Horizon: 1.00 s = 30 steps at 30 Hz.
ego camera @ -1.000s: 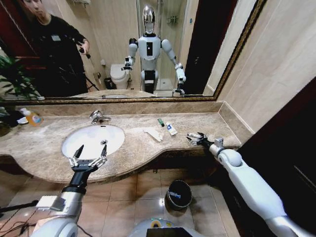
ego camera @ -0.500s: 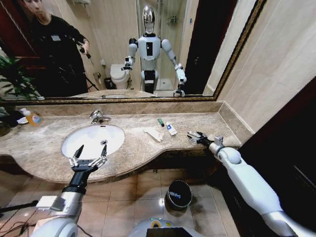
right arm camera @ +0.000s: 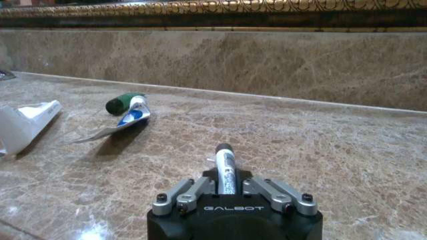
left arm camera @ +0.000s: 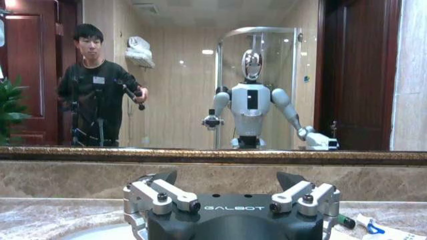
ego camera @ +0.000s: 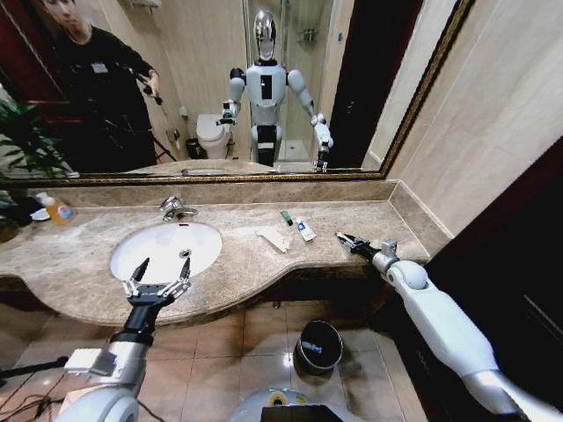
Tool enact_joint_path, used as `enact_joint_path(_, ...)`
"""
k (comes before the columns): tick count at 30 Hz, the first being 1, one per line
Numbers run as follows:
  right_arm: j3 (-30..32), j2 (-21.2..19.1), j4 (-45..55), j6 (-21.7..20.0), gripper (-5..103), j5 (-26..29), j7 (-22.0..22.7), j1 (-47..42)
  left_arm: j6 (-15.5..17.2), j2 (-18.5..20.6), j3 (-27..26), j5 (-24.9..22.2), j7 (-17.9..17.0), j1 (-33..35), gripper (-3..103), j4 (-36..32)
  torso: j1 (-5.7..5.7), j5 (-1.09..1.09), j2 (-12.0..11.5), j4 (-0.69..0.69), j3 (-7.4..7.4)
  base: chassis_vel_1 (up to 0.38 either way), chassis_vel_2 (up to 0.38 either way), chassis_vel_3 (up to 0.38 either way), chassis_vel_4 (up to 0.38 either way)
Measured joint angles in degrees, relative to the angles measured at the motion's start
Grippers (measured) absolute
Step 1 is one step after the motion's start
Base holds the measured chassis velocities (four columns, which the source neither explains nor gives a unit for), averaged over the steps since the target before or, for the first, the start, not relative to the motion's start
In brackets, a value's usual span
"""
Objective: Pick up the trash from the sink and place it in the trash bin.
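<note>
A gilt-framed mirror spans the beige tiled wall at 12 o'clock, tan floor tiles at 6 o'clock.

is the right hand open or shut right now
Shut on a small white tube: the right hand has its fingers closed against the tube's sides, above the marble top.

I count two grippers: left gripper, right gripper with one white tube inside; beyond it one green piece, one squeezed tube, one paper wrapper.
</note>
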Motion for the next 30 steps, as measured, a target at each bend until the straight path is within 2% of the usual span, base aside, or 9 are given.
enact_joint_path(2,0.1,0.0,0.2,0.0,18,0.0,0.0,-0.2,0.0,0.0,0.0,0.0,0.0,0.0,100,0.0,0.0,-0.01,0.0,0.0,0.0,0.0,0.0,0.0,0.0)
enact_joint_path(4,0.2,0.1,0.4,0.1,13,0.0,0.1,-0.4,0.0,0.0,0.0,0.0,0.0,0.0,100,0.0,0.0,-0.01,0.0,0.0,0.0,0.0,0.0,0.0,0.0)
enact_joint_path(5,0.3,0.1,1.0,0.1,6,0.0,0.6,-0.7,0.0,0.0,0.0,0.0,0.0,0.0,100,0.0,0.0,-0.01,0.0,0.0,0.0,0.0,0.0,0.0,0.0)
enact_joint_path(14,3.4,-1.0,10.1,-0.2,6,1.8,3.8,-6.4,0.0,0.0,0.0,0.0,0.0,0.0,100,0.0,0.0,-0.01,0.0,0.01,0.0,0.0,0.0,0.0,0.0)
enact_joint_path(16,5.9,-1.6,15.9,-0.4,6,2.8,4.5,-10.6,0.0,0.0,0.0,0.0,0.0,0.0,100,0.0,0.0,-0.01,0.0,0.0,0.0,0.0,0.0,0.0,0.0)
enact_joint_path(22,8.4,-1.5,24.7,0.1,6,3.3,5.5,-18.3,0.0,0.0,0.0,0.0,0.0,0.0,100,0.0,0.0,-0.01,0.0,0.01,0.0,0.0,0.0,0.0,0.0)
enact_joint_path(26,10.8,2.3,33.9,2.6,6,0.4,6.9,-31.2,0.0,0.0,0.0,0.0,0.0,0.0,100,0.0,-0.01,-0.02,0.0,0.0,-0.01,0.0,0.0,0.0,0.0)
enact_joint_path(27,10.8,2.3,33.9,2.6,6,0.4,6.9,-31.2,0.0,0.0,0.0,0.0,0.0,0.0,100,0.0,-0.01,-0.02,0.0,0.0,-0.01,0.0,0.0,0.0,0.0)
enact_joint_path(30,11.1,6.0,35.2,4.5,6,-2.9,6.2,-36.2,0.0,0.0,0.0,0.0,0.0,0.0,100,0.0,-0.01,-0.01,0.0,-0.01,-0.01,0.0,0.0,0.0,0.0)
